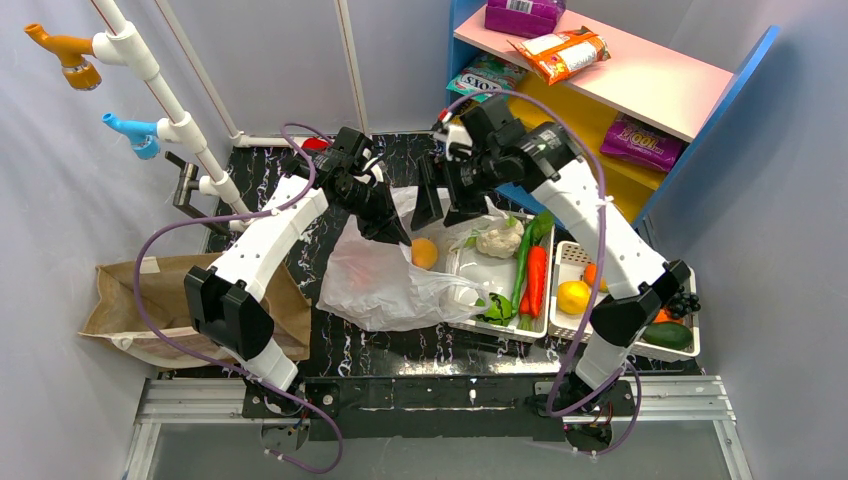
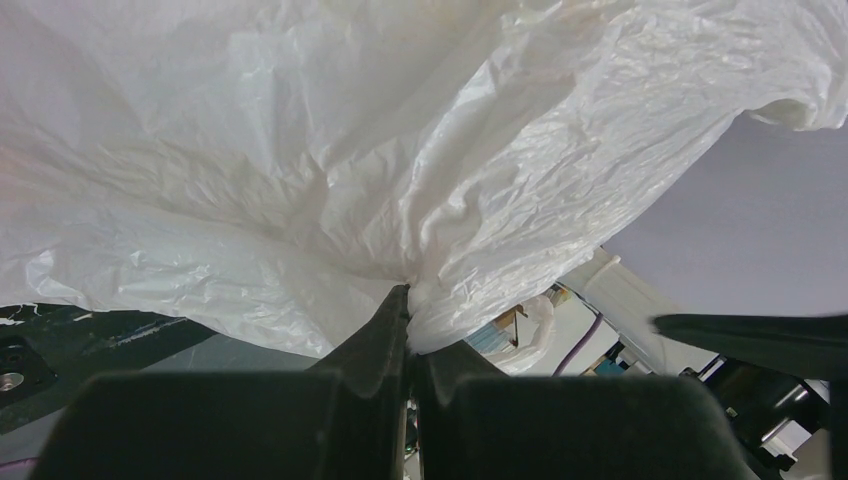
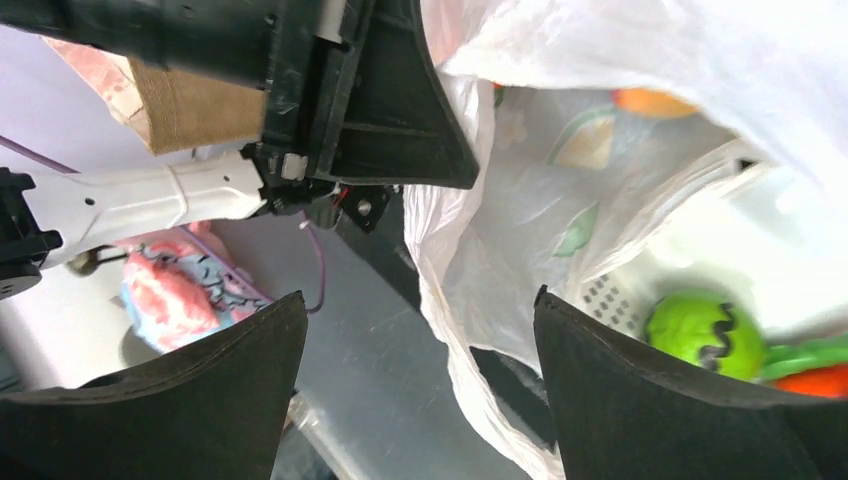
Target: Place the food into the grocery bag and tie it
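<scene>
While the left fingers [image 2: 400, 335] pinch a fold of the white plastic grocery bag [image 1: 380, 280], which slumps mid-desk, the right fingers [image 3: 660, 400] hang spread wide at its mouth, holding nothing. Black marbled desk [image 1: 345, 350]. Round orange fruit [image 1: 424, 253] at the bag's right side, just beside a white tray [image 1: 478, 272] of toy vegetables. Brown paper bag [image 1: 140, 300] overhangs the left edge. Grey walls [image 1: 50, 200]; pink-and-blue shelf [image 1: 640, 75] at the far right corner.

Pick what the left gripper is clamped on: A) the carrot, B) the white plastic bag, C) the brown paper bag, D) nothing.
B: in the left wrist view the left gripper is shut on a bunched fold of the white plastic bag.
</scene>
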